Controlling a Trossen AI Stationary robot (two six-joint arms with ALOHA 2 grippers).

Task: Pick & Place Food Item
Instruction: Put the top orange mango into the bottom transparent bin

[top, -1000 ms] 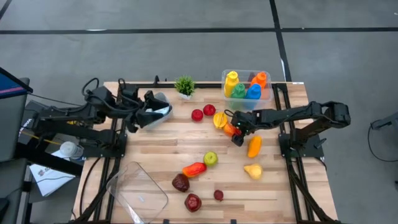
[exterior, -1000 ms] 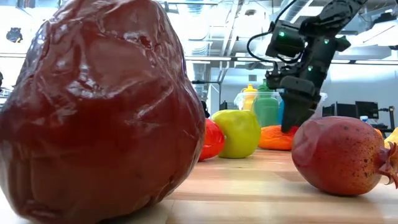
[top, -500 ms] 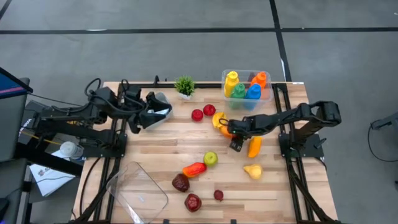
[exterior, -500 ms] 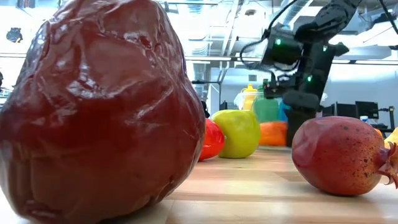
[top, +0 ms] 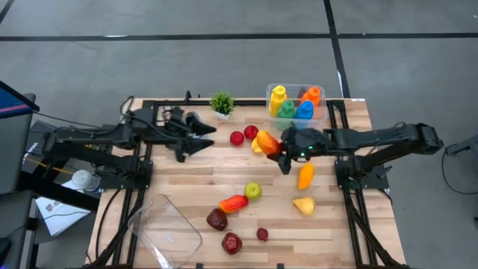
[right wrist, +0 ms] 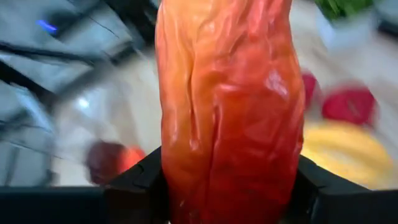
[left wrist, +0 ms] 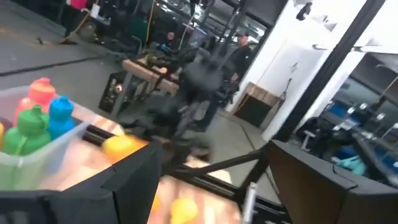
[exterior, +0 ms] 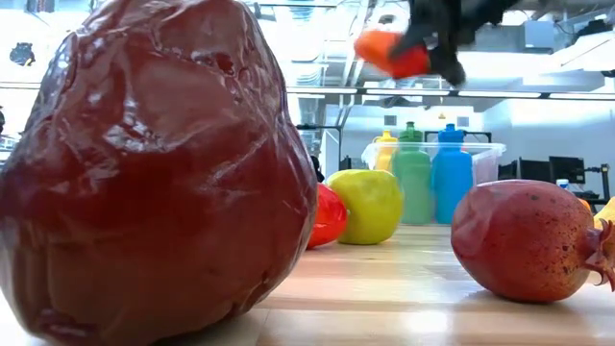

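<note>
Gripping an orange-red pepper (top: 269, 142) clear above the table (top: 328, 224), the right tool (top: 278, 149) hangs just beside the bottle bin (top: 297, 91), presumably for carrying; left tool (top: 196, 138) waits parted.

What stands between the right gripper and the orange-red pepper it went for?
Nothing visible: the right gripper is shut on the orange-red pepper, holding it clear above the wooden table.
</note>
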